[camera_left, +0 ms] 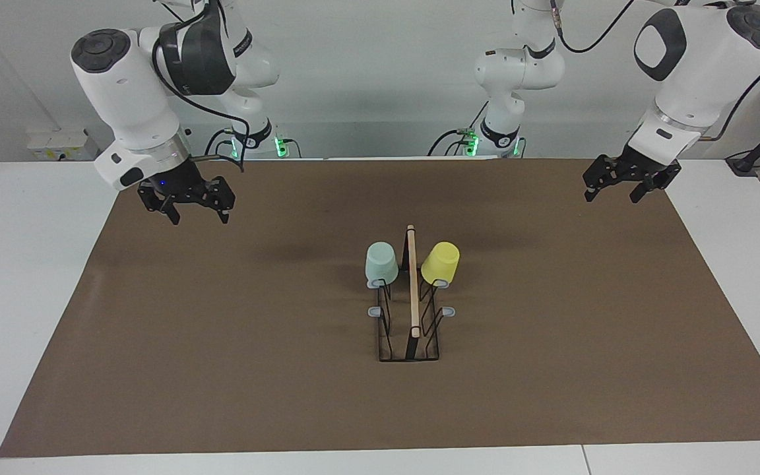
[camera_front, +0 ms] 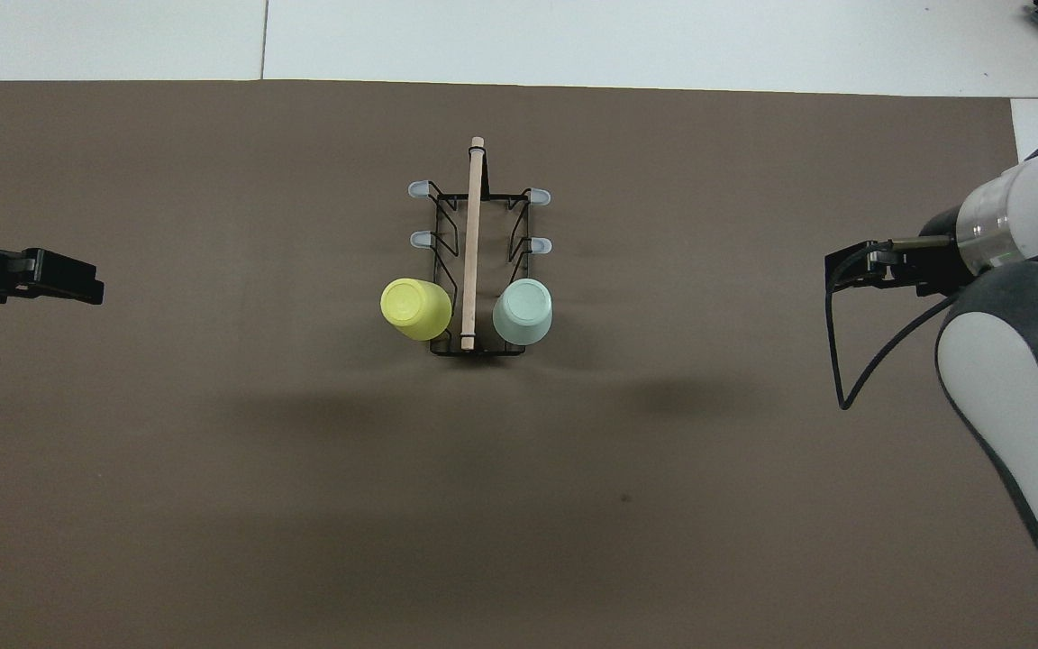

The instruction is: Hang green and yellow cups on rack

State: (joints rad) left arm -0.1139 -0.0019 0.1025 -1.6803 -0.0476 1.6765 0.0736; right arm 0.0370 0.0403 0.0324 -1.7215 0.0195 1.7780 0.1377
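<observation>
Both cups hung; task looks complete.
Green cup (camera_left: 380, 262) and yellow cup (camera_left: 441, 262) inverted on rack (camera_left: 410, 330) pegs; left gripper (camera_left: 613, 185) and right gripper (camera_left: 190, 206) up over the surface's ends, fingers open, empty. Nothing further called for.

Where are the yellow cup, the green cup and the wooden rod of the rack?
yellow cup (camera_left: 441, 262), facing view, on its side wall.
green cup (camera_left: 380, 263), facing view, on its side wall.
wooden rod (camera_front: 472, 243), overhead view, on the middle of its length.
</observation>
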